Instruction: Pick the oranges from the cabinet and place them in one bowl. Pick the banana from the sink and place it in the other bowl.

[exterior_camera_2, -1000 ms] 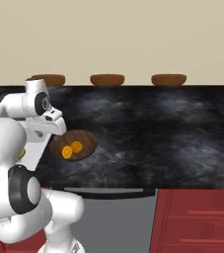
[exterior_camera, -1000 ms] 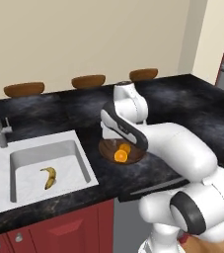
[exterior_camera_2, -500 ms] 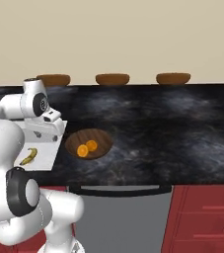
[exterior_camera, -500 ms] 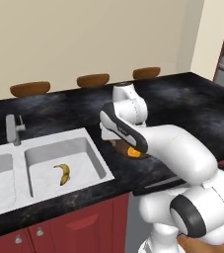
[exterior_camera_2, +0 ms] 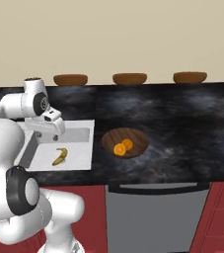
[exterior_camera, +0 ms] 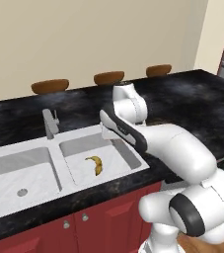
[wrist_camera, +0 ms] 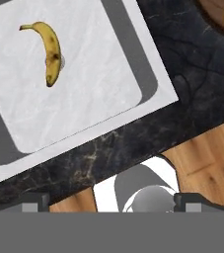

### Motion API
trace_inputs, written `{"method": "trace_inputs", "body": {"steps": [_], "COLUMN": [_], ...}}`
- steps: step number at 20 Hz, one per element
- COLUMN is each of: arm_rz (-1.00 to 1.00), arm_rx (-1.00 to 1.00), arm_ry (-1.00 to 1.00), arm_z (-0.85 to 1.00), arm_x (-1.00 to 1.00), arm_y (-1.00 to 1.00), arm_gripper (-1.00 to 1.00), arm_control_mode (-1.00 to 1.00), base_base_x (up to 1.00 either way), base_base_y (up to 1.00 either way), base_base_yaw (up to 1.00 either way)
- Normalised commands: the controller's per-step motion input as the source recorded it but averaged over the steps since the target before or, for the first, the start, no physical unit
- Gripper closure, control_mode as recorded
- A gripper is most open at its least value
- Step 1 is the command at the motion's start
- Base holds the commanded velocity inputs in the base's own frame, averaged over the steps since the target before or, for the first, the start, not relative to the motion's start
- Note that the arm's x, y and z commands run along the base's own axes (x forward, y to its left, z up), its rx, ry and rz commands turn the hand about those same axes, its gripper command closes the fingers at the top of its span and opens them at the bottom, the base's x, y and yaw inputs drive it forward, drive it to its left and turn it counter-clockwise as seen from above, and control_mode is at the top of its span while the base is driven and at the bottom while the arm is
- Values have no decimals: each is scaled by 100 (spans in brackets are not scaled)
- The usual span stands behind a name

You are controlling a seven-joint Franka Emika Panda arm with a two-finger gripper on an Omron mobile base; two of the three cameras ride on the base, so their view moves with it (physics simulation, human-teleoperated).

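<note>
sink (exterior_camera: pixel 59 163) — double basin, banana (exterior_camera: pixel 95 164) lain loose in the right basin, not yet picked. wooden bowl (exterior_camera_2: pixel 125 142) — both oranges (exterior_camera_2: pixel 123 147) already placed inside. gripper (wrist_camera: pixel 111 203) — spread wide, nothing held, hung above the sink edge. faucet (exterior_camera: pixel 50 123) noted beside the basin; no obstruction seen over the banana.

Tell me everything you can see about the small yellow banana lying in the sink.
The small curved yellow banana has darker brownish ends and a few dark spots on its skin. It lies flat on the pale floor of the right basin of the white-grey double-basin sink, away from the basin walls. Only the basin floor touches it; nothing is beside it. In the left base view it lies a little below and to the right of the grey metal faucet.
</note>
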Motion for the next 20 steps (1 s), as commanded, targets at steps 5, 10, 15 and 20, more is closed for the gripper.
{"method": "trace_inputs", "body": {"steps": [5,10,15,20], "arm_rz": [0,1,8,12], "arm_rx": [0,0,4,-1], "arm_ry": [0,-1,0,-4], "arm_z": [0,-1,-8,-38], "arm_x": [0,2,29,58], "arm_y": [0,-3,-38,-47], "arm_gripper": [-100,-100,-100,-100], "arm_control_mode": [100,-100,-100,-100], "base_base_x": [3,0,0,0], "base_base_y": [74,10,0,0], "base_base_yaw": [-2,1,0,0]}}
